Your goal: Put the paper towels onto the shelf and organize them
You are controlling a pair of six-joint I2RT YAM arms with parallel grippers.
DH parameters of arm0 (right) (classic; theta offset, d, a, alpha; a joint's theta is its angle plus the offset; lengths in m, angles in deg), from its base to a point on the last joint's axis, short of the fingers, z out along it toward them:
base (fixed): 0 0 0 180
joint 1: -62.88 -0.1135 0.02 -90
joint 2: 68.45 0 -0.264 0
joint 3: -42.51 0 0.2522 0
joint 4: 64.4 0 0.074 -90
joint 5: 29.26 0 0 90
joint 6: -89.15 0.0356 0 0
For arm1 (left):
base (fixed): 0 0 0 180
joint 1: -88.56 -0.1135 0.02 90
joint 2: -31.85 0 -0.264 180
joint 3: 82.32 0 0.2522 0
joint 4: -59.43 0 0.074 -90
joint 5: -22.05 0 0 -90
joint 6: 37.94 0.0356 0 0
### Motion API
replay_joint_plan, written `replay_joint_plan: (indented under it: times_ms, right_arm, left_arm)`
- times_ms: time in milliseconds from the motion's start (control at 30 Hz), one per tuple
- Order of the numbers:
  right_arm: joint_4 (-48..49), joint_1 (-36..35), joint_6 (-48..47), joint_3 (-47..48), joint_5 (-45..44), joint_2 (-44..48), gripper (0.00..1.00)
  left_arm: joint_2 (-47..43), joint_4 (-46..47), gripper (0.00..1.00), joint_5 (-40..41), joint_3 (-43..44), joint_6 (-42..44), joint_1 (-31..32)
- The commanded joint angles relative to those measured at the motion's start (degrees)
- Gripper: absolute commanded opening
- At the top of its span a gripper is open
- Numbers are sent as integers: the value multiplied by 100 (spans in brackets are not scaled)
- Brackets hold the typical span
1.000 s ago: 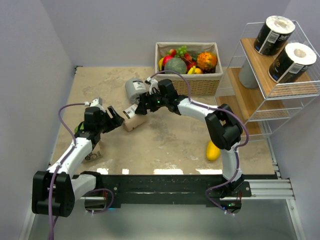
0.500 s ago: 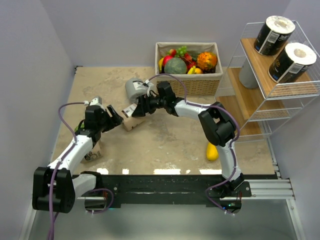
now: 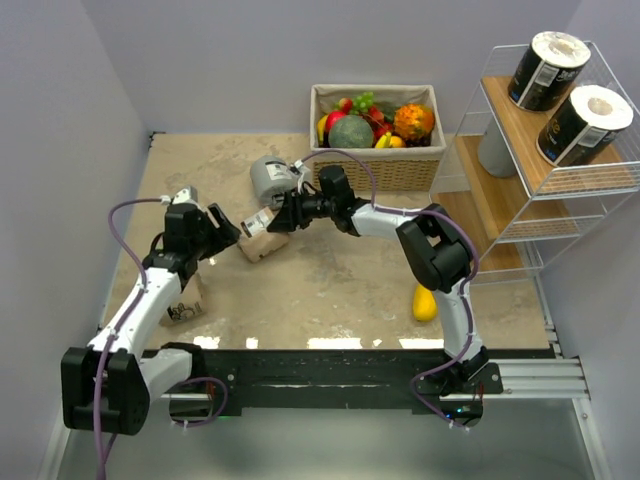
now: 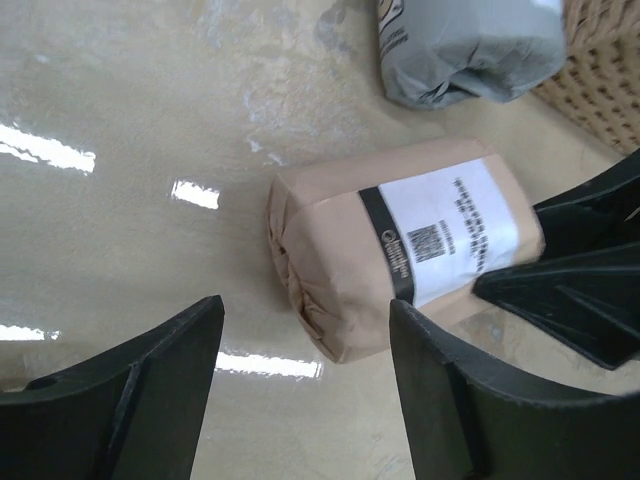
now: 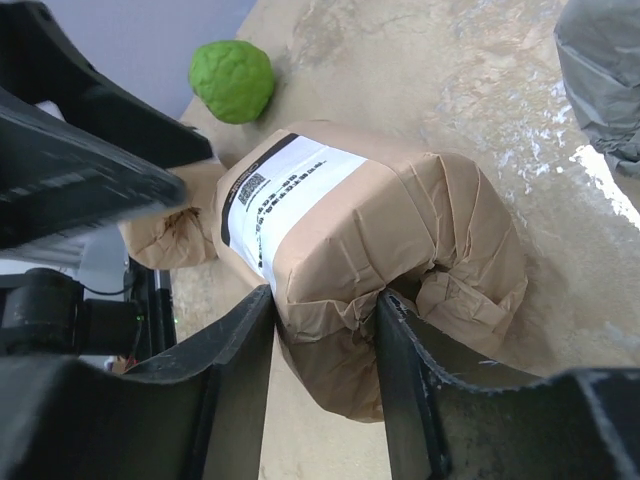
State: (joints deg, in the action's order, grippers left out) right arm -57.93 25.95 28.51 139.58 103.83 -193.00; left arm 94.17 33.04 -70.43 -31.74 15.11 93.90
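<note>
Pinching one end of the tan paper towel roll [image 5: 370, 230], lying on the table [image 4: 120, 90], with the right claw [image 5: 320, 300]; holding the left claw [image 4: 305, 310] spread apart near its other end.

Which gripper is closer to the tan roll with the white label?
Right: the right gripper straddles the tan roll's end; the left gripper hangs open just short of it.

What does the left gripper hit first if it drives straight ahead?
The tan roll, lying dead ahead of the left gripper, whose jaws are open. Depth is unclear, but nothing shows between them.
</note>
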Motion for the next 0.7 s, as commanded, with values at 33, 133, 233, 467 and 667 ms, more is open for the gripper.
replay_joint_plan:
  times_ms: [33,133,233,467,667]
  right_arm:
    - [9,-43,-325,-166,-300,589,41]
    - [-403,-51,-589,-350,-608,941,39]
    - [-1184,-51,-1027,-482,-1345,1354,38]
    - [-3322,-139,-2162,-798,-3857,2522,37]
    - [-4605,-192,-2312,-1062,-5634,3243,37]
  left_arm:
    - [-484,-416,73,230,844,125,28]
    - [-502,-583,75,441,1239,424,28]
    - [-379,-715,76,740,1608,775,28]
    - [-256,-839,79,1284,2119,1488,28]
    - [-624,-312,81,1058,1347,1533,28]
